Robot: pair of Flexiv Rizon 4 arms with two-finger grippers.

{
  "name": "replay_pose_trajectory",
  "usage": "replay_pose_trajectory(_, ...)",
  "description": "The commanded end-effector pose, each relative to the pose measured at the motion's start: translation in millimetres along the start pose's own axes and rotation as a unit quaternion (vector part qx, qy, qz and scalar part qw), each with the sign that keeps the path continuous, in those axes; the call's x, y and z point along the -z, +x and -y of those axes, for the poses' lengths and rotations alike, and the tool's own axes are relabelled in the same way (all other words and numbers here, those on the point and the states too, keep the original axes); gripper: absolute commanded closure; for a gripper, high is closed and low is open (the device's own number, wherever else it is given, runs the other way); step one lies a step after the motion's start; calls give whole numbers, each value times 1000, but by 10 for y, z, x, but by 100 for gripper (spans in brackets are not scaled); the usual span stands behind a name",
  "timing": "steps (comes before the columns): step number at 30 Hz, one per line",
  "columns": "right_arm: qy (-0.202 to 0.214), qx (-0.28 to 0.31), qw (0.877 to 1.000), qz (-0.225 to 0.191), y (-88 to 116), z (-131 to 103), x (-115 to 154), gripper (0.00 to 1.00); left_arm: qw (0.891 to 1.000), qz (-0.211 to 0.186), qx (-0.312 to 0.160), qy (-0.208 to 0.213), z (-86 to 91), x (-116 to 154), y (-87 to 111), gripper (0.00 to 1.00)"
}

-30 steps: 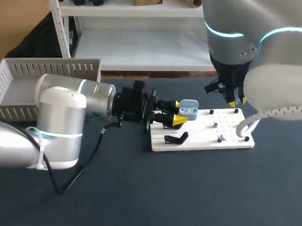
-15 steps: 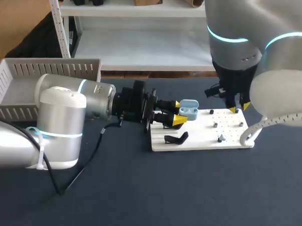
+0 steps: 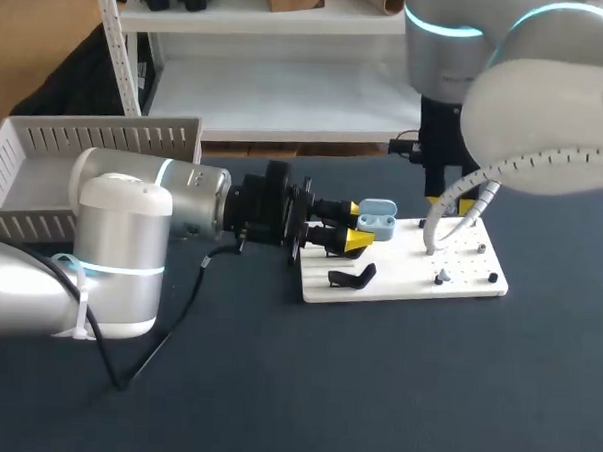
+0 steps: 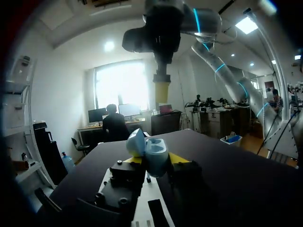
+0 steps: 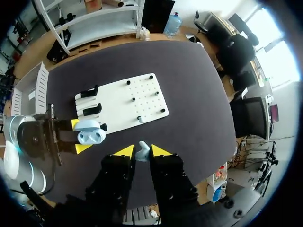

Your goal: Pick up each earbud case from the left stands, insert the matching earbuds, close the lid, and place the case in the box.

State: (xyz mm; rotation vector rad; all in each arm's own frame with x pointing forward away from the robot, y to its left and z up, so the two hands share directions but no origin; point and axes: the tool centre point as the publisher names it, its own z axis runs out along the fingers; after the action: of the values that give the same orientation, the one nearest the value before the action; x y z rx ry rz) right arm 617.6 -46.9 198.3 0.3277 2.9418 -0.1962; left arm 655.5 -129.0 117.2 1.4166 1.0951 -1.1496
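The right arm is hovering near the right end of the white board [image 3: 399, 282], with its claw [image 3: 453, 206] at about the same height as a second ago, and it is turning and shifting only a little sideways. From its own wrist it is now looking down on the whole board [image 5: 127, 101] from well above. The right claw [image 5: 141, 154] is nearly closed, with its yellow tips pinching a small pale blue earbud [image 5: 142, 149] from two sides. I judge from this that the pick-up of this earbud is done and the carry toward the case is beginning. The left arm is not moving at all across these moments. Its claw [image 3: 354, 224] is gripping the pale blue earbud case [image 3: 378, 219], one tip on each side. It is holding the case lid-open just above the left part of the board, near the black stands [image 3: 351, 278]. In the left wrist view the open case [image 4: 149, 152] is sitting between the yellow tips with its wells facing up, and the right claw [image 4: 162, 92] is hanging above and beyond it. What is coming next is probably the delicate part, lowering the earbud into the matching well. Whether the other well is already filled is too small to tell. The lid is standing open, and the white box [image 3: 45, 147] at the counter's [image 3: 374, 389] left edge is waiting, well apart from the case.
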Motion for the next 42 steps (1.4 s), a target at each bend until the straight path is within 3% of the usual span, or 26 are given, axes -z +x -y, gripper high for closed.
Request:
replay_pose_trajectory(1, 0, -1, 1000, 4, 32, 8, -3, 100, 1000, 1, -1, -2, 11, 0, 6, 100)
replay_pose_trajectory(10, 0, -1, 1000, 4, 32, 8, -3, 100, 1000, 1, -1, -2, 11, 0, 6, 100)
replay_pose_trajectory(14, -8, -52, 998, 18, -18, -174, 46, 100, 1000, 1, -1, -2, 11, 0, 6, 100)
replay_pose_trajectory(21, 6, -164, 986, -31, -92, -422, 58, 100, 1000, 1, -1, -2, 11, 0, 6, 100)
replay_pose_trajectory(24, 6, -181, 983, -40, -98, -539, 56, 100, 1000, 1, -1, -2, 11, 0, 6, 100)
replay_pose_trajectory(29, 8, -168, 985, -40, -80, -647, 36, 100, 1000, 1, -1, -2, 11, 0, 6, 100)
replay_pose_trajectory(42, 8, -168, 985, -40, -80, -647, 36, 100, 1000, 1, -1, -2, 11, 0, 6, 100)
